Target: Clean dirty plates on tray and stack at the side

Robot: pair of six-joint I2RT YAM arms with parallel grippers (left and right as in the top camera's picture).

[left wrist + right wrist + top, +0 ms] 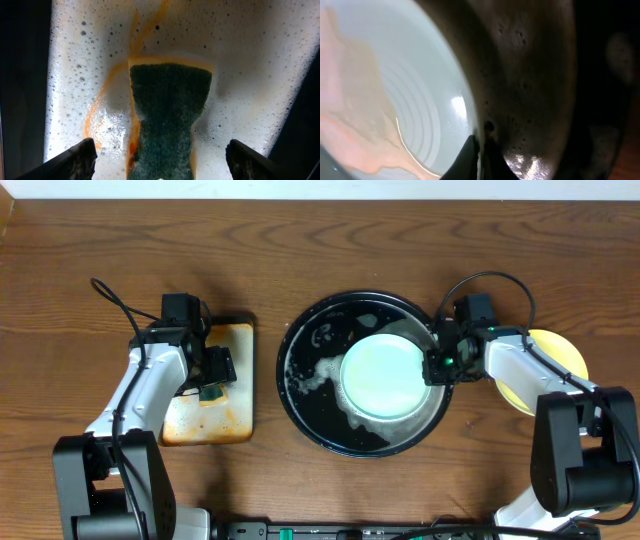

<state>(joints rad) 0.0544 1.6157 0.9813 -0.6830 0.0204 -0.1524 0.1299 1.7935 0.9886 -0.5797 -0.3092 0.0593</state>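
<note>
A pale mint-blue plate (383, 376) lies in the large round black tray (310, 395), with soapy foam around it. My right gripper (437, 362) is shut on the plate's right rim; the right wrist view shows the fingertips (480, 155) pinching the rim of the plate (410, 95) against the black tray wall (535, 85). A pale yellow plate (560, 352) lies on the table to the right, partly under my right arm. A second mint-blue plate is not visible. My left gripper (212, 380) is open over a green-topped sponge (167, 115).
The sponge lies in a rectangular orange-stained metal pan (240, 415), left of the tray, foamy with orange streaks (100, 95). The left fingers (162, 162) straddle the sponge without touching it. Wooden table all around.
</note>
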